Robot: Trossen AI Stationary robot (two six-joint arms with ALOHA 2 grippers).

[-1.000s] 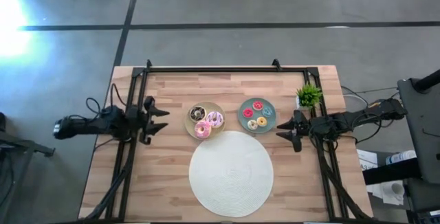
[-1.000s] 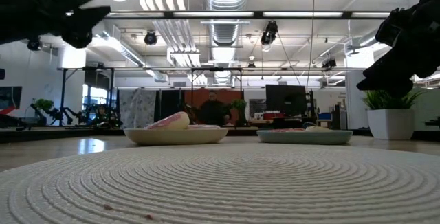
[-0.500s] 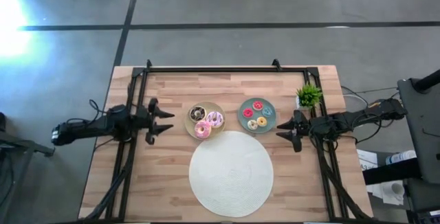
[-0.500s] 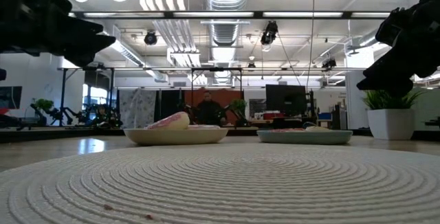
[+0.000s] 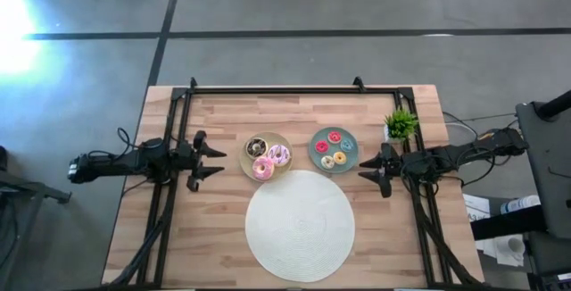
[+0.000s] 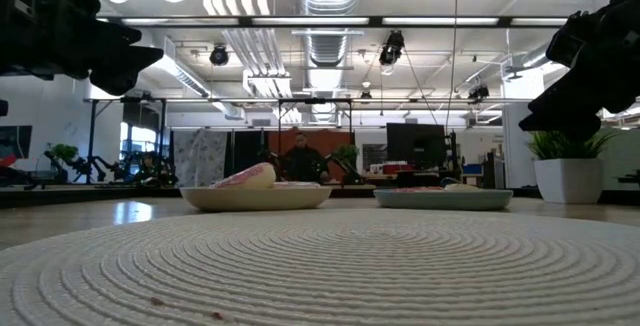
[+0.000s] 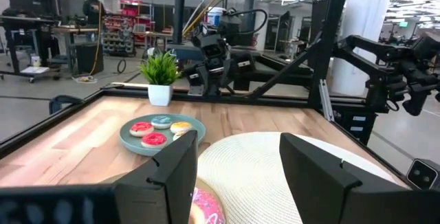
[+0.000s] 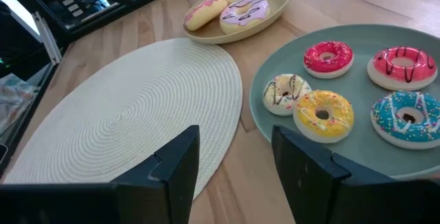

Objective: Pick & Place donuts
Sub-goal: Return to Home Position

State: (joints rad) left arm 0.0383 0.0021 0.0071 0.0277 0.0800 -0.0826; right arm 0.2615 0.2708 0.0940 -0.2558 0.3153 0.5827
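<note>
donuts (image 8: 323, 113) are all on plates now: the three larger ones (image 5: 264, 167) on the beige plate (image 5: 272, 135), the five mini ones (image 5: 334, 151) on the teal plate (image 5: 312, 153), both plates just behind the white mat (image 5: 300, 226). the left gripper (image 5: 217, 161) hovers beside the beige plate, jaws partly open and holding nothing. the right gripper (image 5: 368, 172) hovers near the teal plate, also open and empty. i think these toy rings are light, and their glossy tops may slip. it is better to pinch gently across the ring, one finger through the hole.
</note>
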